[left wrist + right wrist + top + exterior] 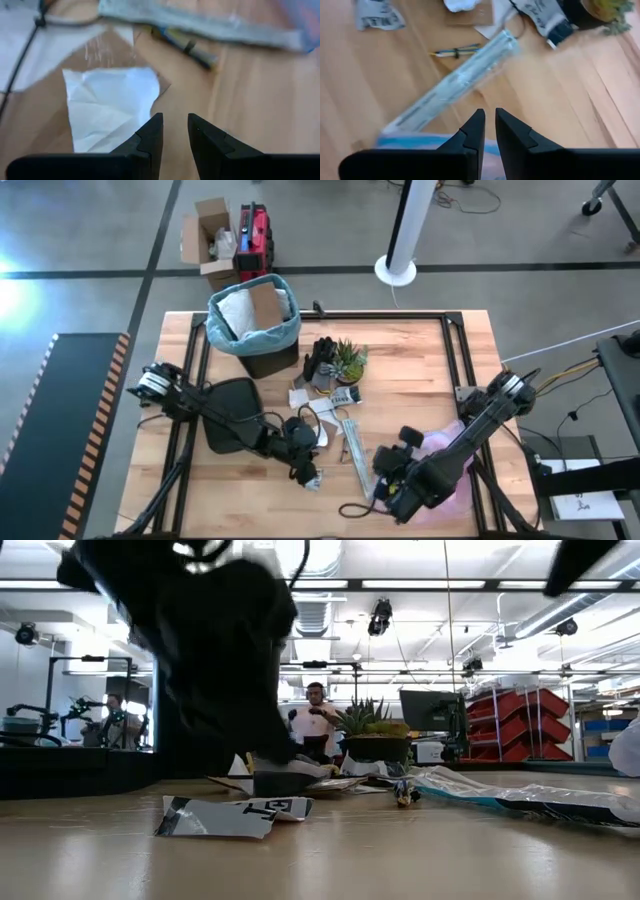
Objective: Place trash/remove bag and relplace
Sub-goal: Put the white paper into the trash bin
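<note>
Wooden tabletop (420,370) with a dark bin (262,340) at its far edge, lined with a blue bag (225,330) and holding white paper and cardboard. Left hand (174,131) hovers low with fingers a narrow gap apart, holding nothing; a white paper (110,105) of the trash lies just beside it. Right hand (489,125) has fingers nearly together, empty, above a long clear wrapper (455,82). A pink bag (445,465) lies under the right arm.
</note>
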`<act>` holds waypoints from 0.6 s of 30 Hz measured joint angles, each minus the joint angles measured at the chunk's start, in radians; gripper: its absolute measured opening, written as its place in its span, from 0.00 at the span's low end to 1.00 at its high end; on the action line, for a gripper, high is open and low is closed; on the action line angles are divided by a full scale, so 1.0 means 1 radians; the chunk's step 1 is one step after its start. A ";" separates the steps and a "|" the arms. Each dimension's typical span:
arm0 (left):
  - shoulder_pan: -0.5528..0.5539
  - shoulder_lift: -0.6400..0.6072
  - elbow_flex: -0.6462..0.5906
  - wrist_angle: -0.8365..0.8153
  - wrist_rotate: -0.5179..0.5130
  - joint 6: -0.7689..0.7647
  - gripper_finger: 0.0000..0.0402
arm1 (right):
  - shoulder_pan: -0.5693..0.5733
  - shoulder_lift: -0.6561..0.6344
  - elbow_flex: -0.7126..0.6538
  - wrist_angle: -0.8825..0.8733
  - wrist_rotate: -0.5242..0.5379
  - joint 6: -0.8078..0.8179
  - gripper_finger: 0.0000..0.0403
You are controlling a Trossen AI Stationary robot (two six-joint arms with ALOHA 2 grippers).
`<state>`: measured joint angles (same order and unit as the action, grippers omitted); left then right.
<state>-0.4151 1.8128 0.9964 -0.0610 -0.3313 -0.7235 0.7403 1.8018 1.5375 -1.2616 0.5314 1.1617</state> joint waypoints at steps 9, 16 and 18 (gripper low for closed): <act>0.005 0.098 0.007 0.030 -0.019 -0.100 0.19 | 0.015 -0.097 -0.155 0.064 0.055 0.036 0.08; 0.006 0.081 0.020 0.026 -0.013 -0.109 0.19 | 0.030 -0.132 -0.191 0.071 0.057 0.037 0.08; 0.006 0.067 0.043 -0.009 -0.013 -0.107 0.19 | 0.033 -0.132 -0.193 0.077 0.066 0.051 0.08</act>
<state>-0.4091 1.8801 1.0395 -0.0698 -0.3445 -0.8305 0.7730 1.6698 1.3445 -1.1843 0.5972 1.2131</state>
